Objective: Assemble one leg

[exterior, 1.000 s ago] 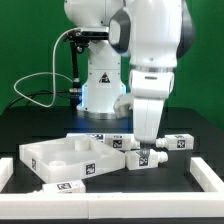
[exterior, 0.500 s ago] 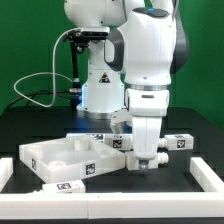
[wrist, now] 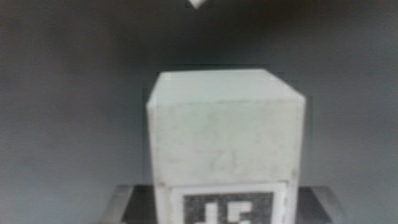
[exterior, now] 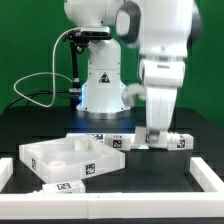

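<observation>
- The white leg is held just above the table, its long axis running across the exterior view.
- The fingers are down at its end; they are partly open and grip it.

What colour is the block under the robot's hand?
The block is white, with a black-and-white tag; clearest in the wrist view.

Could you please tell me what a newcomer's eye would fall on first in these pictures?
The big white arm dominates the exterior view's right, its tool holding a white leg just above the black table. A large white panel lies at the exterior view's lower left. In the wrist view, a white block bearing a marker tag fills the lower middle of the frame.
</observation>
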